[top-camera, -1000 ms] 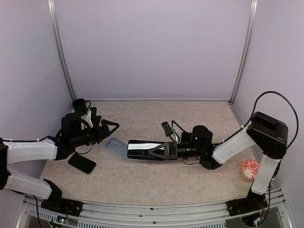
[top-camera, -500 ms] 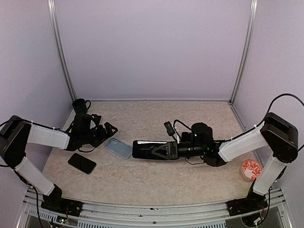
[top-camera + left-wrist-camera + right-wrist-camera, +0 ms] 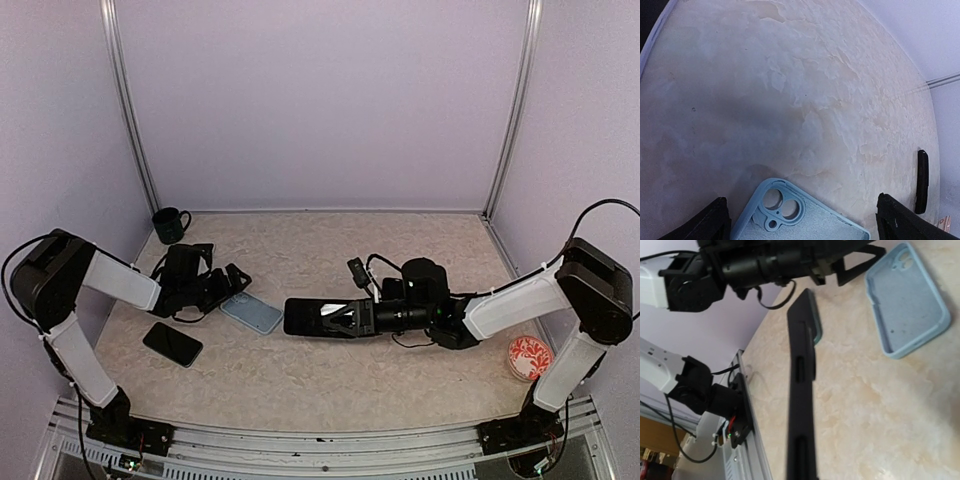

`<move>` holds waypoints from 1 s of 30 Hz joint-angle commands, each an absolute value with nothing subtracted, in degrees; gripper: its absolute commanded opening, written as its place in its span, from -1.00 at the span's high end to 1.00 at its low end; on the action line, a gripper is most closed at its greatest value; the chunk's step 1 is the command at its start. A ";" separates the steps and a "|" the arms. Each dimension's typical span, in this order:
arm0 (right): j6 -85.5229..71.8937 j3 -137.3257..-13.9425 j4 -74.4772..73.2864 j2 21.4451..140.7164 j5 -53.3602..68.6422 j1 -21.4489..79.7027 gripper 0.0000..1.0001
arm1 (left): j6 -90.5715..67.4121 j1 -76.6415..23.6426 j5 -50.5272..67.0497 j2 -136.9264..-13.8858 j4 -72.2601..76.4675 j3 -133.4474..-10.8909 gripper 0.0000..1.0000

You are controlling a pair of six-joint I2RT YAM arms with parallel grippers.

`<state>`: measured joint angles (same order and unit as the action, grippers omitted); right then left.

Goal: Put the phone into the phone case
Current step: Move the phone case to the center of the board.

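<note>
Your left gripper (image 3: 238,281): fingers spread, blue case (image 3: 251,312) end between them. Your right gripper (image 3: 325,317): looks clamped on phone (image 3: 298,316), near case; grip hard to confirm.

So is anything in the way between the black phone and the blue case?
Nothing visible. Only bare table lies between the phone and the case. The left claw straddles the case's camera end, not the gap.

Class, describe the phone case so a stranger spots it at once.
On the beige table, look left of centre, at the left arm's open jaws. The phone case lies flat, hollow side up. It alone is pale blue; the held phone and loose phone are black.
</note>
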<state>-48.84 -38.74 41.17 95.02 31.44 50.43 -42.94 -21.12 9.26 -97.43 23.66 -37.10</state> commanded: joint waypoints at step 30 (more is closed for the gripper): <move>-63.37 -49.75 41.93 109.08 35.78 45.56 1.00 | -48.06 -35.59 13.76 -98.53 38.07 -27.16 -0.90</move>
